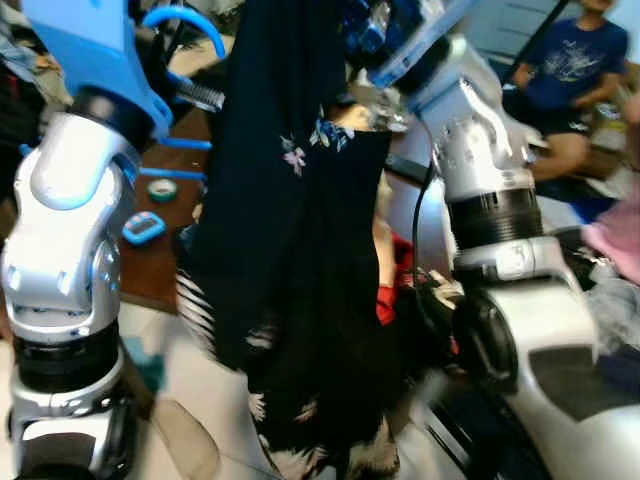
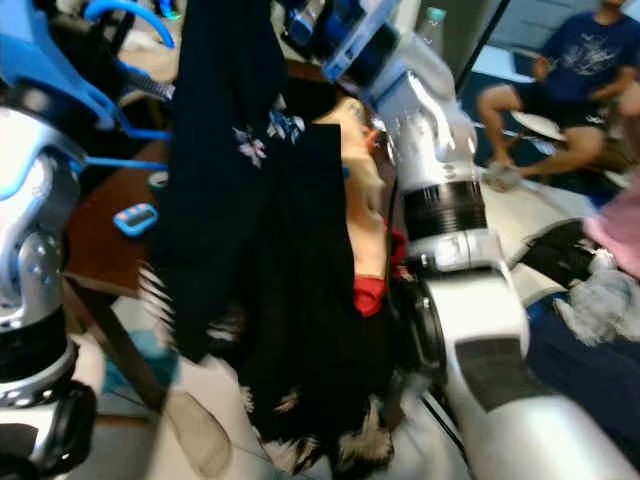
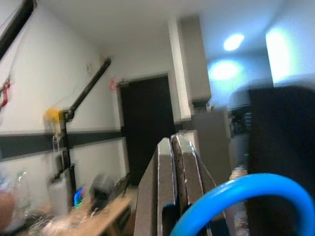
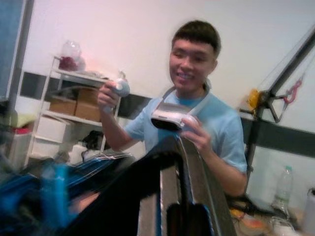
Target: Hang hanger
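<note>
In the left wrist view the left gripper [image 3: 173, 191] has its jaws pressed together, with the blue hanger [image 3: 246, 196] curving just in front of them; whether they pinch it cannot be told. In the right wrist view the right gripper [image 4: 179, 196] also shows its jaws closed together, dark cloth bunched beside them.

From the head views both arms are raised, and between them hangs a black garment [image 1: 290, 250] with small pale flower prints, its lower edge patterned white. The blue hanger's hook loops at the top by the left arm. Behind lies a brown surface [image 1: 170, 250] carrying small blue objects. A seated person in a dark blue printed shirt [image 1: 575, 60] is at the far right; the print is unreadable. Another person holding controllers [image 4: 170, 118] faces the right wrist camera.
</note>
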Tool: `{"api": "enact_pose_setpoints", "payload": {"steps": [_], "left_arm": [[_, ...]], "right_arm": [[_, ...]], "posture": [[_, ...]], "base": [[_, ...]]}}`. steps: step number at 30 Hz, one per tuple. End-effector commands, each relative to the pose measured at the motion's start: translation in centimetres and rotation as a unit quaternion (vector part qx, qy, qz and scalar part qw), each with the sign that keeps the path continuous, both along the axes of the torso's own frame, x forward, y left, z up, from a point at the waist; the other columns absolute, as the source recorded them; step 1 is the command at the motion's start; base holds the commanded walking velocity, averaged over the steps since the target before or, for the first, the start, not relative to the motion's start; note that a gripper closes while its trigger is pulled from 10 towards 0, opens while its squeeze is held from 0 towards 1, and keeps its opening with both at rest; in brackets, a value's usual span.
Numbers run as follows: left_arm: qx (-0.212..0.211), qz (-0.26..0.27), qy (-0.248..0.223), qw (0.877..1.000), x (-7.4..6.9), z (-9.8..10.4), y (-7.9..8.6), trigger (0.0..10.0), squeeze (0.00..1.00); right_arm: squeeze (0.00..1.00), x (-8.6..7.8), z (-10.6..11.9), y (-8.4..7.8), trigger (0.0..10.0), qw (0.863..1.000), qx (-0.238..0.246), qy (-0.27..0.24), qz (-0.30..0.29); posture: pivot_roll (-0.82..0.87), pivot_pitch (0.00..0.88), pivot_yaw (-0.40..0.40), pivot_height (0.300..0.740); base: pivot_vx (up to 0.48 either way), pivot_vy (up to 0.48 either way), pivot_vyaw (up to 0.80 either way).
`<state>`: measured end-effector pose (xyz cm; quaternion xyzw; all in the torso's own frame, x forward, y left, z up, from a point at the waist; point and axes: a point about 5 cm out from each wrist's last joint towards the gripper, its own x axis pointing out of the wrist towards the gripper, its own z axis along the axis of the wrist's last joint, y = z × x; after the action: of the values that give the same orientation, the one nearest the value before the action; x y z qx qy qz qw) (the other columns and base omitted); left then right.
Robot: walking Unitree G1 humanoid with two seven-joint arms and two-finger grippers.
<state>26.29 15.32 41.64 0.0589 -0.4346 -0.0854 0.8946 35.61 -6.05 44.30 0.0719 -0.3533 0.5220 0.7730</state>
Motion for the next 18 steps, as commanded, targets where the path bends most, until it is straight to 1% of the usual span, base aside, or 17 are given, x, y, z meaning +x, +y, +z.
{"api": "enact_pose_setpoints", "payload": {"steps": [1, 2, 3, 5, 6, 7, 9, 11, 12, 13, 15, 16, 18], "left_arm": [[-0.012, -0.004, 0.002, 1.000, 0.0, 0.1, 0.3, 10.0, 0.00], [-0.012, -0.005, 0.002, 1.000, 0.0, 0.2, 0.2, 10.0, 0.00], [-0.012, -0.005, 0.002, 1.000, 0.0, 0.2, 0.2, 10.0, 0.00], [-0.012, -0.011, 0.009, 1.000, 0.2, -0.2, -0.3, 10.0, 0.00], [-0.012, -0.011, 0.009, 1.000, 0.2, -0.2, -0.3, 10.0, 0.00], [-0.012, -0.015, 0.011, 1.000, 0.2, -0.4, -0.5, 10.0, 0.00], [-0.016, -0.026, 0.015, 0.999, 0.1, -0.8, -1.0, 10.0, 0.00], [-0.012, -0.031, 0.015, 0.999, 0.0, -1.0, -1.5, 10.0, 0.00], [-0.009, -0.032, 0.014, 0.999, -0.1, -1.1, -1.7, 10.0, 0.00], [-0.009, -0.032, 0.014, 0.999, -0.1, -1.1, -1.7, 10.0, 0.00], [-0.003, -0.033, 0.015, 0.999, -0.1, -1.2, -2.1, 10.0, 0.00], [-0.003, -0.033, 0.015, 0.999, -0.1, -1.2, -2.1, 10.0, 0.00], [-0.002, -0.040, 0.018, 0.999, -0.2, -1.4, -2.6, 10.0, 0.00]], "right_arm": [[0.00, -0.1, 1.8, 0.0, 10.0, 0.999, 0.015, -0.013, -0.026], [0.00, -0.1, 2.6, 0.3, 10.0, 0.999, 0.015, -0.010, -0.046], [0.00, -0.1, 2.6, 0.3, 10.0, 0.999, 0.015, -0.010, -0.046], [0.00, -0.3, 4.4, 1.0, 10.0, 0.996, 0.010, -0.013, -0.091], [0.00, -0.3, 4.4, 1.0, 10.0, 0.996, 0.010, -0.013, -0.091], [0.00, -0.4, 4.9, 1.3, 10.0, 0.994, 0.005, -0.015, -0.107], [0.00, -0.8, 6.0, 1.5, 10.0, 0.994, 0.012, -0.019, -0.110], [0.00, -1.0, 6.9, 1.5, 10.0, 0.992, 0.023, -0.020, -0.120], [0.00, -1.0, 7.1, 1.6, 10.0, 0.990, 0.023, -0.020, -0.135], [0.00, -1.0, 7.1, 1.6, 10.0, 0.990, 0.023, -0.020, -0.135], [0.00, -0.9, 7.3, 1.6, 10.0, 0.985, 0.023, -0.024, -0.169], [0.00, -0.9, 7.3, 1.6, 10.0, 0.985, 0.023, -0.024, -0.169], [0.00, -0.3, 7.1, 1.1, 10.0, 0.973, 0.012, -0.023, -0.228]], "posture": [[0.20, 0.000, -0.149, 0.740], [0.20, 0.000, -0.153, 0.740], [0.20, 0.000, -0.153, 0.740], [0.21, 0.000, -0.167, 0.740], [0.21, 0.000, -0.167, 0.740], [0.21, 0.000, -0.167, 0.740], [0.21, 0.000, -0.172, 0.740], [0.22, 0.000, -0.179, 0.740], [0.22, 0.000, -0.179, 0.740], [0.22, 0.000, -0.179, 0.740], [0.22, 0.000, -0.179, 0.740], [0.22, 0.000, -0.179, 0.740], [0.23, 0.000, -0.181, 0.740]], "base": [[0.352, 0.000, 0.00], [0.311, 0.000, 0.00], [0.311, 0.000, 0.00], [0.000, 0.000, 0.00], [0.000, 0.000, 0.00], [0.000, 0.000, 0.00], [0.000, 0.000, 0.00], [0.000, 0.000, 0.00], [0.000, 0.000, 0.00], [0.000, 0.000, 0.00], [0.000, 0.000, 0.00], [0.000, 0.000, 0.00], [0.000, 0.000, 0.00]]}}
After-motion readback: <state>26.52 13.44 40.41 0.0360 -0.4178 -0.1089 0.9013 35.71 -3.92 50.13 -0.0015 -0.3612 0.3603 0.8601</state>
